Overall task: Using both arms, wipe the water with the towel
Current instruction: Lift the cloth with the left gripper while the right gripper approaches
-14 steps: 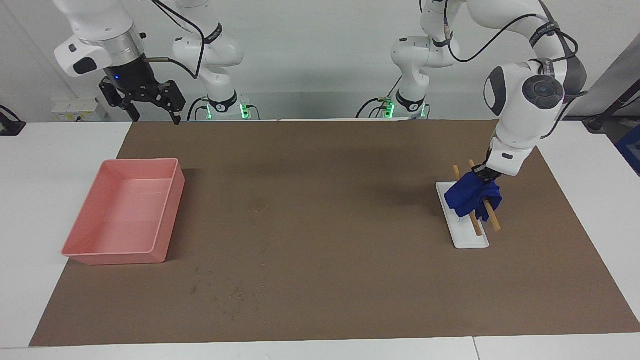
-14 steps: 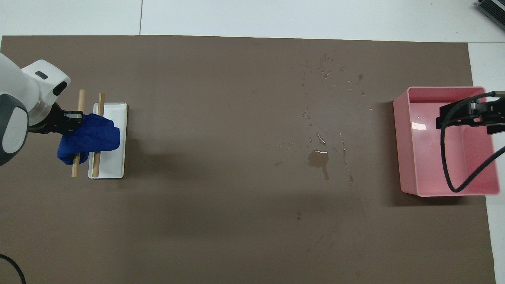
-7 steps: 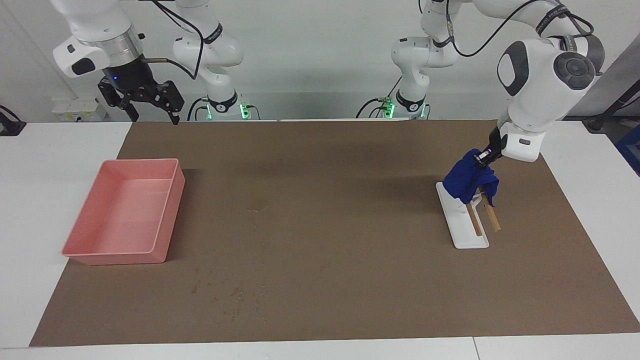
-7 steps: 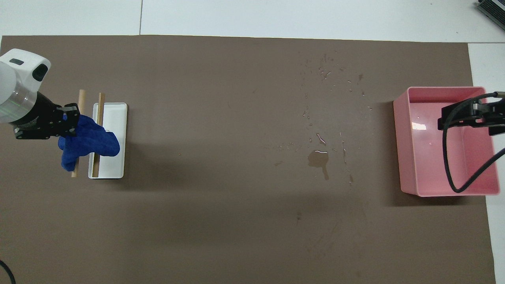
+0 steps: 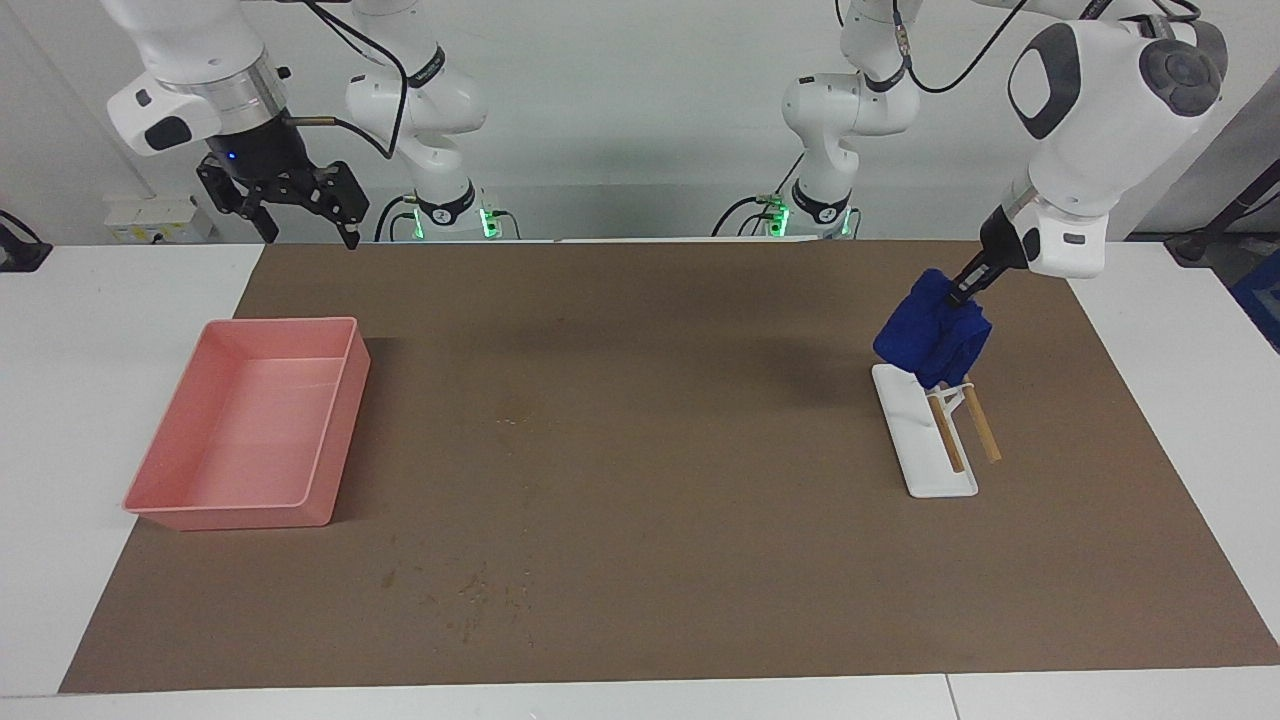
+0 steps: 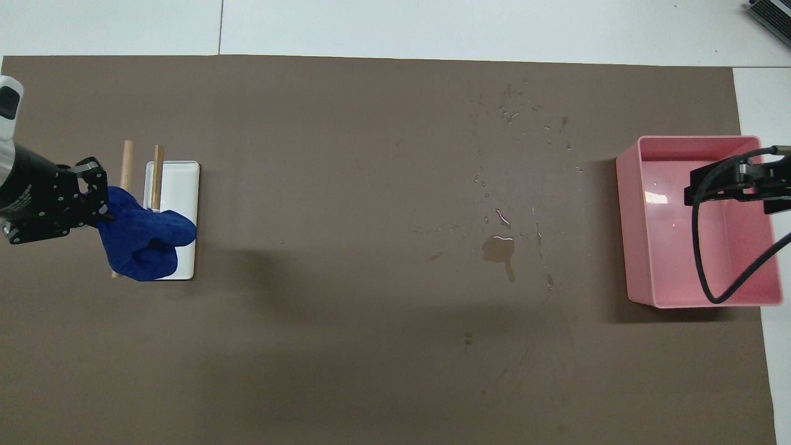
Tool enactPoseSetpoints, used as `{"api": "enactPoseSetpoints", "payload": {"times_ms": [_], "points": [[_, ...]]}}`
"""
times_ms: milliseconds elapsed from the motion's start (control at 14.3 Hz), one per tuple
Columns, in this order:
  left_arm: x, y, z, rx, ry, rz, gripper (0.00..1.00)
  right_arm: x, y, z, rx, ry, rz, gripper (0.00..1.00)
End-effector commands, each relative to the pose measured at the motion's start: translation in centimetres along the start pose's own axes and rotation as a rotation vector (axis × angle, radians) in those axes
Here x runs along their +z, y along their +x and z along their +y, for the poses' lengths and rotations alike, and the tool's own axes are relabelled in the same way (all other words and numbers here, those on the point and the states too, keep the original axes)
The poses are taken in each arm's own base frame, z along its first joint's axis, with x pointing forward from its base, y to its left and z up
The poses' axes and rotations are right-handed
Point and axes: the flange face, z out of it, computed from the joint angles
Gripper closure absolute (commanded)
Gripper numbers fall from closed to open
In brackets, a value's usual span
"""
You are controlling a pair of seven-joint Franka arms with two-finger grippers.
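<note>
On the brown mat (image 5: 640, 560) we count two arms, one towel, one pink tray, one white rack base with two wooden rods, and one main puddle with scattered droplets around it. Our left gripper (image 5: 968, 283) is pinched tight on the top of the blue towel (image 5: 932, 330), which hangs as a bunched wad in the air over the end of the white rack (image 5: 925, 450) nearer to the robots, at about 3 o'clock of the facing view. Compared with a second ago, we have lifted the towel: then it was draped on the two wooden rods (image 5: 965, 430) with the gripper low among them, and now it hangs clear, with more of the rods' length uncovered. From overhead the towel (image 6: 145, 238) covers the lower part of the rack (image 6: 185, 179), at 9 o'clock of that view. Our right gripper (image 5: 305, 215) waits with its fingers spread, holding nothing, up in the air over the mat's edge at 10 o'clock of the facing view, unchanged. The pink tray (image 5: 160, 480) lies toward the right arm's end, unmoved. The puddle (image 6: 499, 248) sits between rack and tray, closer to the tray, and looks the same as before.
</note>
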Motion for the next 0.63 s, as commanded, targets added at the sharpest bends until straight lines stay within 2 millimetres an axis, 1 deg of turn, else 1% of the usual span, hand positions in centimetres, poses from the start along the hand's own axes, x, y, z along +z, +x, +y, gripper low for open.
{"api": "enactPoseSetpoints", "payload": {"times_ms": [0, 70, 140, 210, 280, 350, 490, 560], "points": [[-0.7, -3.5, 1.8, -0.12, -0.014, -0.018, 1.0, 0.4, -0.7, -0.8, 0.104, 0.093, -0.031, 0.0], [-0.6, -4.9, 3.0, -0.16, -0.011, -0.017, 1.0, 0.5, -0.8, -1.6, 0.183, 0.116, -0.043, 0.0], [-0.6, -6.0, 3.7, -0.21, -0.012, -0.016, 1.0, 0.8, -0.8, -2.7, 0.25, 0.131, -0.045, 0.0], [-0.3, -7.2, 4.8, -0.269, -0.012, -0.016, 1.0, 1.1, -1.2, -4.9, 0.279, 0.147, -0.054, 0.0], [-0.2, -8.1, 5.5, -0.343, -0.021, -0.03, 1.0, 1.1, -1.3, -5.8, 0.336, 0.171, -0.065, 0.0], [-0.4, -8.5, 5.9, -0.431, -0.048, -0.059, 1.0, 1.2, -1.3, -6.5, 0.399, 0.213, -0.09, 0.0], [-0.9, -8.8, 6.9, -0.621, -0.115, -0.115, 1.0, 2.1, -1.4, -7.7, 0.509, 0.289, -0.161, 0.0], [-1.0, -9.1, 7.3, -0.686, -0.136, -0.128, 1.0, 2.5, -1.9, -9.6, 0.548, 0.305, -0.19, 0.0]]}}
